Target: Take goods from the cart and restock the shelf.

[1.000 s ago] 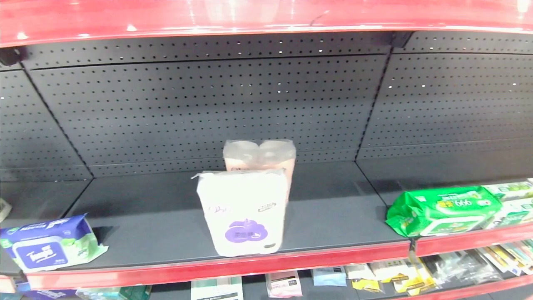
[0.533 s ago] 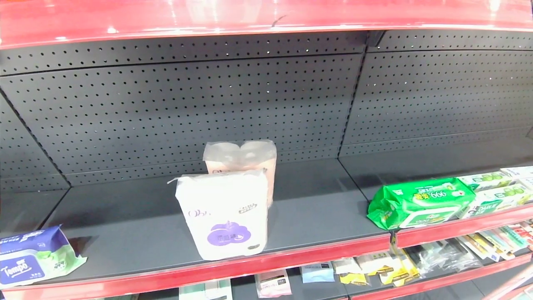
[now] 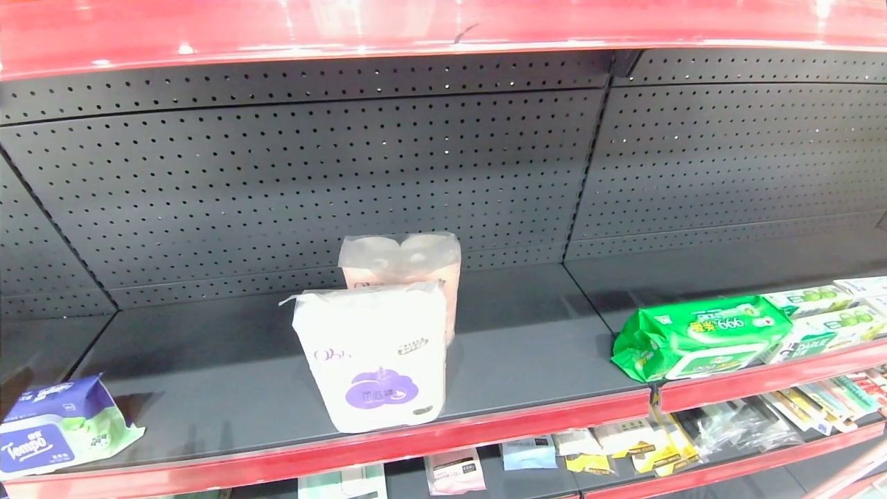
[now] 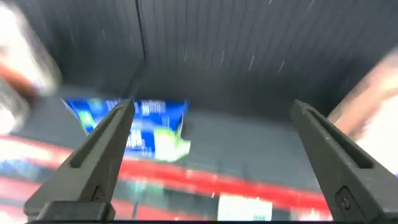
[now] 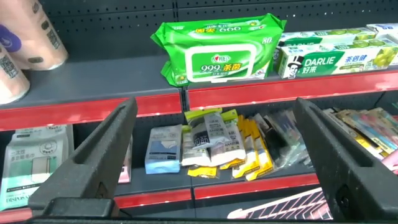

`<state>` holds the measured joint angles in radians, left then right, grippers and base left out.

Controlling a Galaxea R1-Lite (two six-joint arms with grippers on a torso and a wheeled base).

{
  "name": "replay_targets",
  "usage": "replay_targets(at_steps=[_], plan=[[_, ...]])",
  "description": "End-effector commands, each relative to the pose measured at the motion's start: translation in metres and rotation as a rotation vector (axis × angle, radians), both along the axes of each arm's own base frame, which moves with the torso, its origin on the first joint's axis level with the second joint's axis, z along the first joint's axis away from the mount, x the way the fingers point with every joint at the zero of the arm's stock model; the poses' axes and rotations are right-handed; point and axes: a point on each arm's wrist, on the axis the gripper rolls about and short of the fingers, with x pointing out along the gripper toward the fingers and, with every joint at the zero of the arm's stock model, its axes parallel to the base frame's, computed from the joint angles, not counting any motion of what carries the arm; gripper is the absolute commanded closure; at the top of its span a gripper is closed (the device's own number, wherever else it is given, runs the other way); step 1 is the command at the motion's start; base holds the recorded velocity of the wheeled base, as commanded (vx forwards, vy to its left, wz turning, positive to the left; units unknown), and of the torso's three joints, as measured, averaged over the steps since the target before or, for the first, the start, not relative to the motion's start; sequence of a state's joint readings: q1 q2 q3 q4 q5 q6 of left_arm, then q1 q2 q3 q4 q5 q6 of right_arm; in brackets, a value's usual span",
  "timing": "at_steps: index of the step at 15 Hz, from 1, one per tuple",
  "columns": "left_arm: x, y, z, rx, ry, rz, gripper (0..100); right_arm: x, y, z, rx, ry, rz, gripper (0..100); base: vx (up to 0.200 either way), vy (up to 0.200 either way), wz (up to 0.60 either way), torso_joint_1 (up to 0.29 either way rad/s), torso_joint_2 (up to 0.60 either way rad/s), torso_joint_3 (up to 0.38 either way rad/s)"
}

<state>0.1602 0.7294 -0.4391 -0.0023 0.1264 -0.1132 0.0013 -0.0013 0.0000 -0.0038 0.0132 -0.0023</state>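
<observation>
A blue wipes pack (image 3: 62, 426) lies at the front left corner of the shelf (image 3: 540, 346). The left gripper (image 4: 211, 162) faces it, spread wide and holding nothing. At mid front edge stands a white tissue pack (image 3: 374, 357), with a pink roll pack (image 3: 402, 260) just behind it. A green wipes pack (image 3: 700, 336) lies at the front edge of the next section, toothpaste boxes (image 3: 811, 301) beside it. The right gripper (image 5: 214, 162) hangs before these, wide apart and empty.

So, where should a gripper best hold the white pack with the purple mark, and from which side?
Probably across its two side faces at mid-height, coming from the front. The white pack stands upright at the front edge of the shelf, broad face forward, both sides free; the pink pack stands close behind it, so the rear is blocked.
</observation>
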Motion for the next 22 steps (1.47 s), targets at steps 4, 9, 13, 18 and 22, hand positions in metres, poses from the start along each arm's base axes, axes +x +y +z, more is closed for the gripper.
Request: replay_targets(at_steps=[4,9,13,18,22], plan=[[0.080,-0.002,-0.045,-0.065,0.407,-0.101,0,0.000,0.000,0.000,-0.001,0.002,0.001,0,0.000,0.000,0.00,0.000,0.00,0.000],[0.115,-0.024,-0.069,-0.118,0.519,-0.197,0,0.000,0.000,0.000,0.001,0.001,0.001,0,0.000,0.000,0.00,0.000,0.00,0.000],[0.150,-0.045,-0.094,-0.153,0.544,-0.247,0,0.000,0.000,0.000,0.001,0.001,0.001,0,0.000,0.000,0.00,0.000,0.00,0.000],[0.173,-0.063,-0.107,-0.203,0.580,-0.320,0,0.000,0.000,0.000,-0.001,0.000,0.001,0,0.000,0.000,0.00,0.000,0.00,0.000],[0.178,-0.067,-0.117,-0.196,0.620,-0.328,0,0.000,0.000,0.000,-0.001,0.000,0.001,0,0.000,0.000,0.00,0.000,0.00,0.000]])
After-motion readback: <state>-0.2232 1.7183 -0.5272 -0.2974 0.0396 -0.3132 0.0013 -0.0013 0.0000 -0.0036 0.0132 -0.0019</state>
